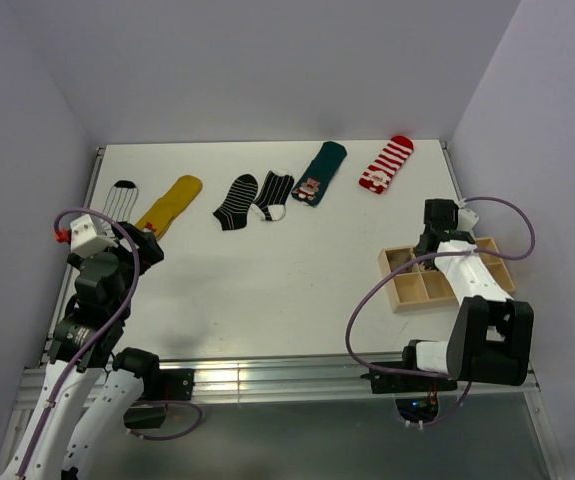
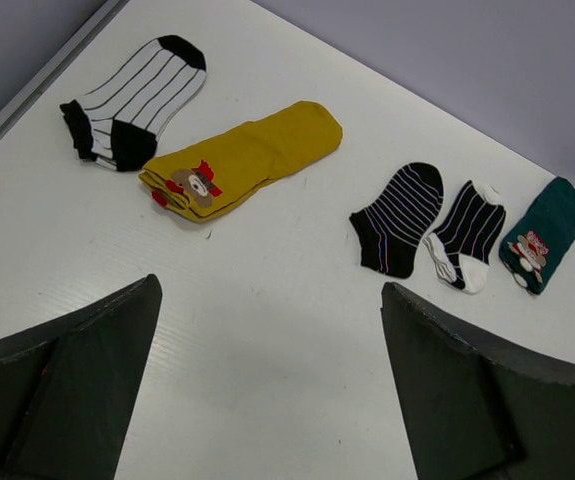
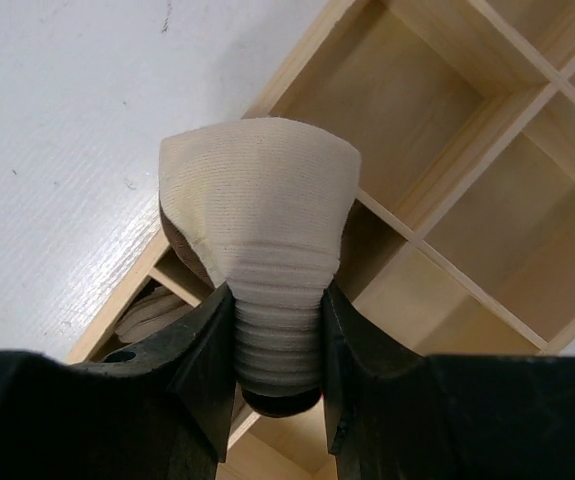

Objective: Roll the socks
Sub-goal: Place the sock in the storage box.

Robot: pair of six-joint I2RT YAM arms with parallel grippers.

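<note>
Socks (image 1: 237,203) line the surface (image 1: 287,285); left jaws wide. Only the right wrist view shows right jaws pinching a cream sock (image 3: 259,190).

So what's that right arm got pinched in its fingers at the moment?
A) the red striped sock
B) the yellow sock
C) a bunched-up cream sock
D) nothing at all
C: in the right wrist view the right fingers clamp a cream sock above the wooden tray, while the yellow sock and the red striped sock lie on the table.
</note>
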